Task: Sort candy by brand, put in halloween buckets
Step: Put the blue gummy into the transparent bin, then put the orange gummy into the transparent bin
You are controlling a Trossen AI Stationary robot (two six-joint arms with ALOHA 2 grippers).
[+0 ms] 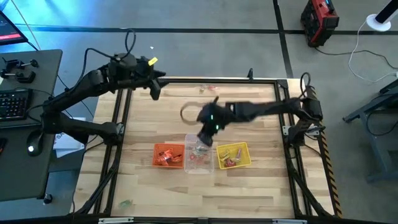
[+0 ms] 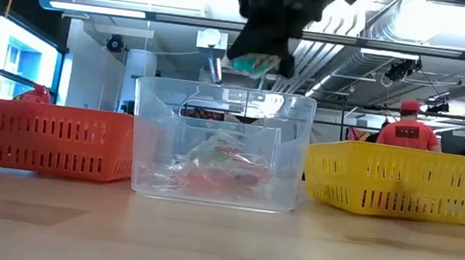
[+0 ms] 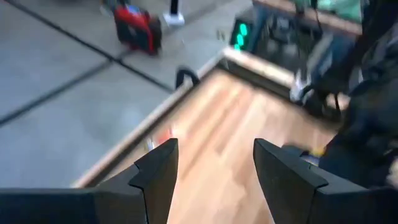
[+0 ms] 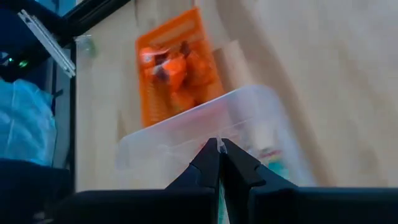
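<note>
Above the clear plastic square tub [image 2: 221,143], right tool [image 2: 261,59] clamped on a green-teal wrapped sweet [image 2: 255,62]; left tool [image 3: 214,168] apart, over the tabletop's [image 1: 249,186] far edge.

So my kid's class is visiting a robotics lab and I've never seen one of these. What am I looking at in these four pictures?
Two dark robot arms work at a wooden table. One picture looks straight down, one looks level across the tabletop, and two come from cameras on the arms' wrists. Three small tubs stand in a row: an orange tub, a clear tub and a yellow tub, each holding wrapped sweets. The right gripper hangs over the clear tub, fingers closed on what looks like a green-teal sweet. The left gripper is moving, part open, near the table's far edge.
</note>
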